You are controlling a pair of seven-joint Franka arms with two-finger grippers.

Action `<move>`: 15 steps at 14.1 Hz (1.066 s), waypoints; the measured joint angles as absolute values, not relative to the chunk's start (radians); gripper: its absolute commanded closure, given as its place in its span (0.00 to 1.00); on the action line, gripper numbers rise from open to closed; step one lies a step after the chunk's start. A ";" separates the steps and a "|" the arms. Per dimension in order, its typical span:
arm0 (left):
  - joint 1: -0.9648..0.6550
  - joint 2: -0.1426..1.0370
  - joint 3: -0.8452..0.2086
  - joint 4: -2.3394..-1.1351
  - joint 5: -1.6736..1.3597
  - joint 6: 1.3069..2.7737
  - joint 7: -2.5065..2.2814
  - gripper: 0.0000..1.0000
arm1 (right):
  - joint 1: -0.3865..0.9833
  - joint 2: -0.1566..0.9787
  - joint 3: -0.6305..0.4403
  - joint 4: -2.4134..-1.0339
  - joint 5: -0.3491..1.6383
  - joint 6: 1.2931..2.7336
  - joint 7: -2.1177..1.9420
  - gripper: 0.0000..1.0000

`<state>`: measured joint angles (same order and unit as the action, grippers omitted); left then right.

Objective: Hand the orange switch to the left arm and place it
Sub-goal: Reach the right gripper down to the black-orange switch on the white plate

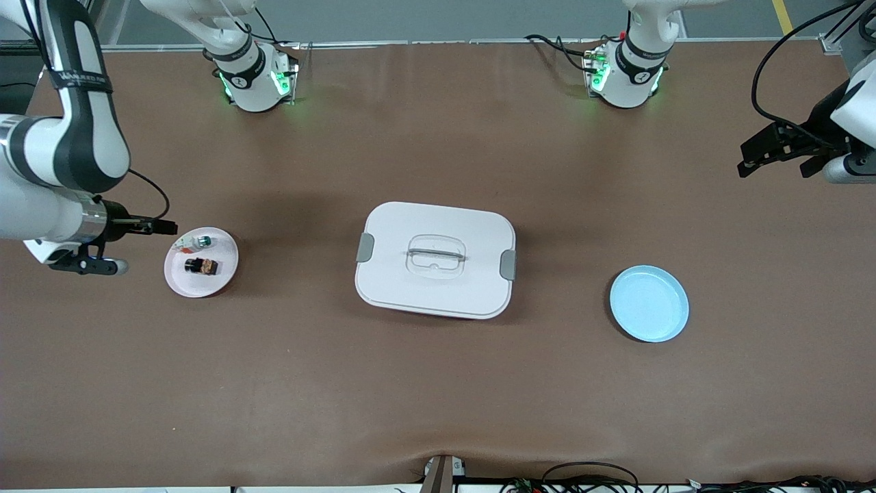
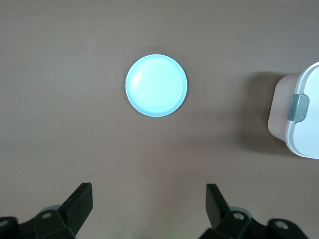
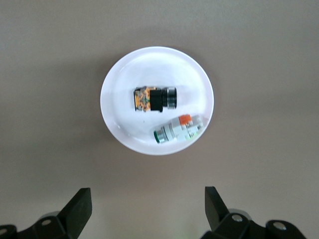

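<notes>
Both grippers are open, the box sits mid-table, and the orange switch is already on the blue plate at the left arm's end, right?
Not quite. The orange switch still lies on the white plate at the right arm's end, beside a white piece, as the right wrist view shows. The blue plate is bare. The left gripper and right gripper are open, and the box sits mid-table.

The brown table [image 1: 438, 383] carries the white box [image 1: 435, 260] at centre, flanked by a pink plate [image 1: 222, 277] and a blue plate [image 1: 649, 304].
</notes>
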<state>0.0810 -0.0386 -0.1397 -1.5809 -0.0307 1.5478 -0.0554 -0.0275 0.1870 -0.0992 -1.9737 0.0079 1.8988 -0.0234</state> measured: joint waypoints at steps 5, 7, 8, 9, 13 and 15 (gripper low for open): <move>0.081 -0.039 -0.140 -1.581 -0.031 1.548 -0.055 0.00 | -0.027 0.181 -0.097 -2.104 0.008 2.143 -0.024 0.00; 0.081 -0.039 -0.140 -1.581 -0.031 1.548 -0.055 0.00 | -0.027 0.183 -0.096 -2.161 0.006 2.248 -0.026 0.00; 0.081 -0.039 -0.140 -1.581 -0.031 1.548 -0.055 0.00 | -0.027 0.187 -0.096 -2.179 0.006 2.280 -0.026 0.00; 0.081 -0.039 -0.140 -1.581 -0.031 1.548 -0.055 0.00 | -0.027 0.195 -0.096 -2.190 0.006 2.305 -0.027 0.00; 0.081 -0.039 -0.140 -1.581 -0.031 1.548 -0.055 0.00 | -0.027 0.253 -0.096 -2.213 0.006 2.408 -0.027 0.00; 0.081 -0.039 -0.140 -1.581 -0.031 1.548 -0.055 0.00 | -0.027 0.299 -0.096 -2.222 0.006 2.473 -0.027 0.00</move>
